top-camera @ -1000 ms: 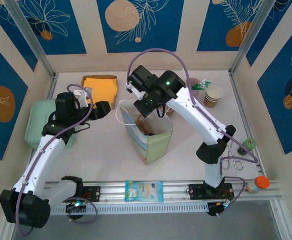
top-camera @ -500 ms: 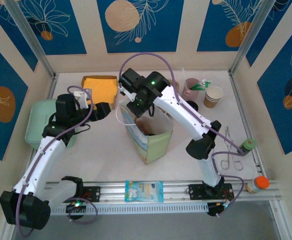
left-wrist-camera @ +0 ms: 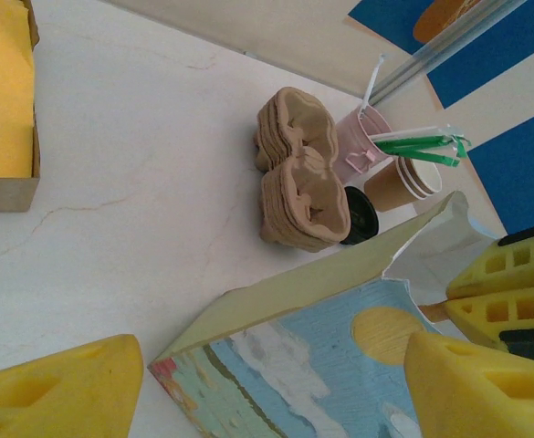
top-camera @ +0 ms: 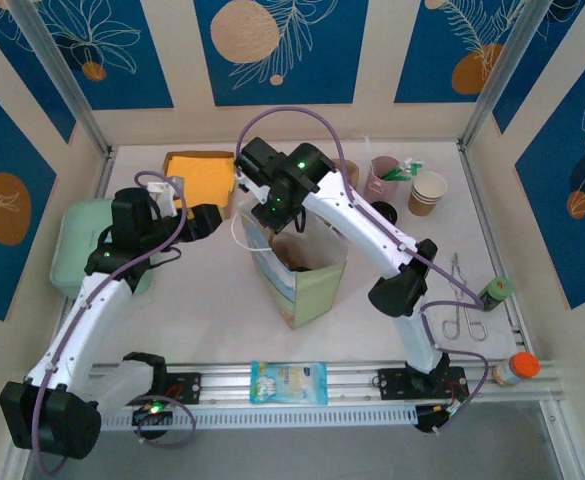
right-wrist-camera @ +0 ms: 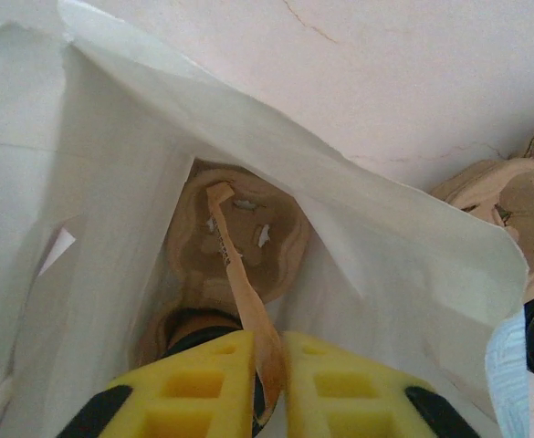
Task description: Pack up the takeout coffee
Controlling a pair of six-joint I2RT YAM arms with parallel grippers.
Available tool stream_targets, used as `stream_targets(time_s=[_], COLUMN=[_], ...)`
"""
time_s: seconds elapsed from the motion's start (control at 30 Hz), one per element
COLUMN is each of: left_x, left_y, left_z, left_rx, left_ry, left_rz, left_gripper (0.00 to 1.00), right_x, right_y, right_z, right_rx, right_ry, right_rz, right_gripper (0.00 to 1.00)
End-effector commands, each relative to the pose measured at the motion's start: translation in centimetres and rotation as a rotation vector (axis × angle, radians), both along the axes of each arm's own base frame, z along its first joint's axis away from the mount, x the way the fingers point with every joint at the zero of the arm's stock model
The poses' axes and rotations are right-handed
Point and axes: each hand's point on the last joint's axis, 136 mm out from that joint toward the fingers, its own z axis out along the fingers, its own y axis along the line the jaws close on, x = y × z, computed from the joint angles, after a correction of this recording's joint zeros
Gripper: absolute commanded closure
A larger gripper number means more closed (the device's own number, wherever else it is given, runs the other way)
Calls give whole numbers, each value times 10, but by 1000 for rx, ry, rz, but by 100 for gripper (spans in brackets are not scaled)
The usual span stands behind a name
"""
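At the centre of the worktop (top-camera: 202, 300) stands the open paper bag (top-camera: 317, 285), its depths mostly hidden. The right gripper (right-wrist-camera: 268, 342) hangs at its mouth, jaws nearly together around a brown strip (right-wrist-camera: 233, 255), grip unclear. The left gripper (left-wrist-camera: 267, 401) gapes empty beside the bag. The takeout coffee (left-wrist-camera: 360, 216) sits inside it, half hidden.

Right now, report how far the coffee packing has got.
Done: a pulp carrier with a black-lidded coffee sits inside the paper bag. In hand: the right hand pinches its brown strip there. The open left hand holds nothing.
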Motion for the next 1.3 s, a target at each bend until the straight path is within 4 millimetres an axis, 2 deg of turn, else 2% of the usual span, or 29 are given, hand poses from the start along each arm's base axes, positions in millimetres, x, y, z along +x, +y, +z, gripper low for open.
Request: stream_targets(time_s=[0.0,0.17,0.23,0.63,0.8,1.0,1.27], left_x=[1,2,2,3,4,5,7], left_y=[1,1,1,1,0,-1,-5], left_z=[3,4,5,9,11,12,13], left_rx=[-1,0,1,1,0,-4,-32], left_ry=[-25,-26,-26,-32,-34,-34,-26], left_rz=[-6,-4,-2,-3,-8,-10,-23], left_gripper=[25,25,25,25,25,25,25], right_x=[3,5,5,-11,-19,-21,-14], right_y=[6,6,5,-8,-18,-37,-64], right_z=[5,24,35,108,132,144,143], right_rx=[32,78,107,331,459,520,540], right_ry=[-8,-45,-64,-173,-178,-184,-181], right_rz=[9,-12,-19,-35,-41,-76,-152], right_gripper=[76,45,42,35,32,31,30])
